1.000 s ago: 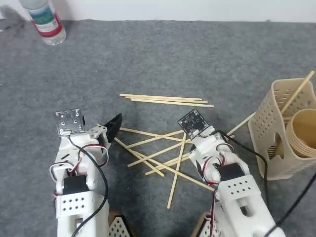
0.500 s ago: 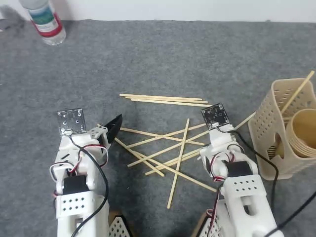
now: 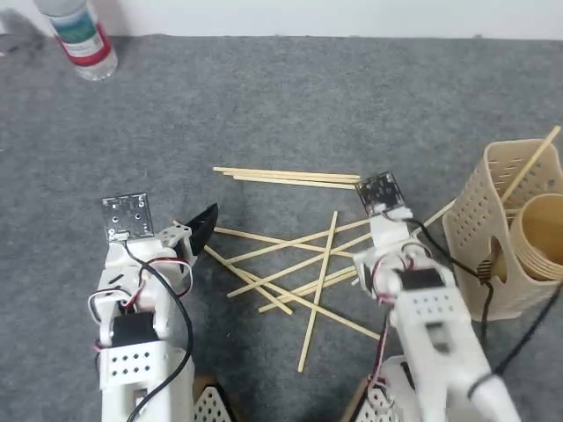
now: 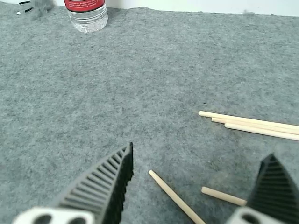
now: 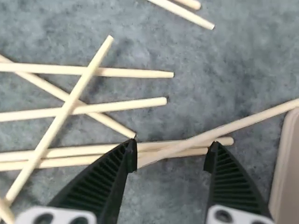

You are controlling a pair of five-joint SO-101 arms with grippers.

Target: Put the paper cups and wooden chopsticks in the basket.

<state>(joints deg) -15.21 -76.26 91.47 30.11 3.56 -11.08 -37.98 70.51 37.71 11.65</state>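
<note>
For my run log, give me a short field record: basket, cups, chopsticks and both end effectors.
basket: upright, at the mat's right edge
paper cups: nested inside the basket
chopstick in basket: one, leaning out the top
loose chopsticks: scattered on the mat
left end effector: open, above the mat
right end effector: open, over crossed chopsticks beside basket
bottle: far left

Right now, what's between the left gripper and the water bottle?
Just bare grey mat, from left gripper to water bottle, in the left wrist view.
</note>
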